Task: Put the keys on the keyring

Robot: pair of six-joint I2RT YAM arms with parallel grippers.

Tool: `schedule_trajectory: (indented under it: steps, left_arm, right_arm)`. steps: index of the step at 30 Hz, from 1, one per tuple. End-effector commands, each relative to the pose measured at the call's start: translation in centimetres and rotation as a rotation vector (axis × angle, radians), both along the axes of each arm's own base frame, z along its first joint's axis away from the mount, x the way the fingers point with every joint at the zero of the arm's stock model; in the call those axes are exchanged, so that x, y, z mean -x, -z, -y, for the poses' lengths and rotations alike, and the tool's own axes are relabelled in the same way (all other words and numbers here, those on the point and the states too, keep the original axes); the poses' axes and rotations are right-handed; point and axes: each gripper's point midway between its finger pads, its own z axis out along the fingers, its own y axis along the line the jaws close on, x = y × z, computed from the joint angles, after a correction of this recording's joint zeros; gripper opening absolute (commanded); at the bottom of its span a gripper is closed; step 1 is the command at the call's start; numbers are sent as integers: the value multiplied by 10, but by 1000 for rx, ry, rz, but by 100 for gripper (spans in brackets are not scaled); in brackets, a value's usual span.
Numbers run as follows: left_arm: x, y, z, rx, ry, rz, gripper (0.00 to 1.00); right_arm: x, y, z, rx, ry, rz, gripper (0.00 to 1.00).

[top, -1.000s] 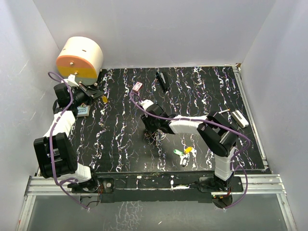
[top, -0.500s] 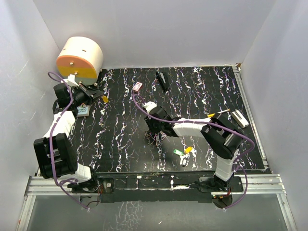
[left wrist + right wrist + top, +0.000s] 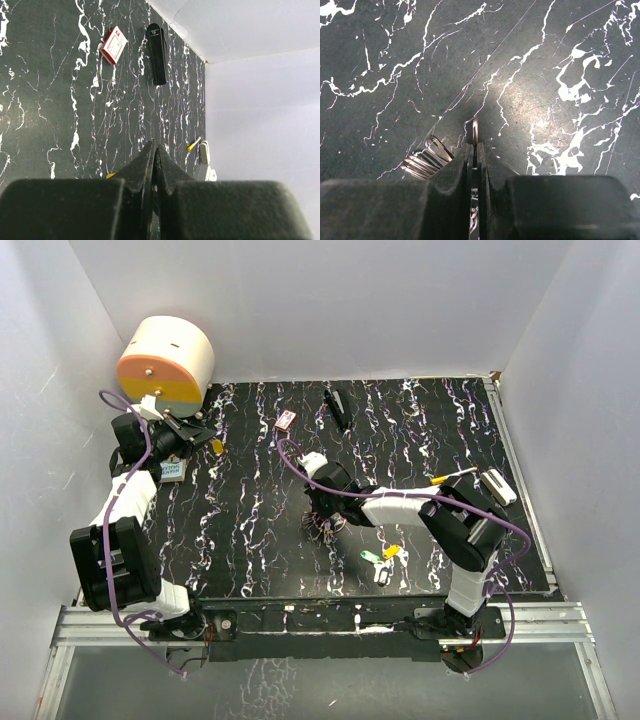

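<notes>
The keyring lies mid-table, a thin silver ring with a bunch of coppery wire loops. My right gripper is shut on the ring's wire, which sticks out past the fingertips, with the coppery bunch fanned out to the left. In the top view the right gripper is low over the ring. Three loose keys lie nearer the front: green, yellow-orange and white. My left gripper is shut at the far left, and I see nothing between its fingers.
A red-and-white box and a black stick lie at the back. A white device and a yellow-tipped pen sit at the right edge. A cream-and-orange drum stands back left, with a small yellow piece by the left fingers.
The right gripper has stayed low over the keyring and closed from part open to shut on its wire. The left arm has not moved.
</notes>
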Motion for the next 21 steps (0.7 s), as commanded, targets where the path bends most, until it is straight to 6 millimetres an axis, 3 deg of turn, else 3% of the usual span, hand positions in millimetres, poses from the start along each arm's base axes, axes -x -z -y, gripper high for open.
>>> schedule_trajectory:
  steps: [1,8,12,15,16,21]
  left_arm:
    - [6,-23,1,10,7,63,0]
    - [8,-33,9,98,30,32,0]
    - [6,-64,22,178,63,44,0]
    - [4,-89,37,207,101,48,0]
    - [4,-93,42,214,109,35,0]
    - [-4,-102,63,207,106,-8,0]
  right_arm:
    - [21,22,12,46,-33,-68,8]
    - [17,19,17,46,5,-51,8]
    - [11,0,16,17,42,-13,8]
    - [6,-38,13,-55,39,65,8]
    - [5,-59,12,-99,38,110,8]
    - [3,-127,27,-221,73,289,8]
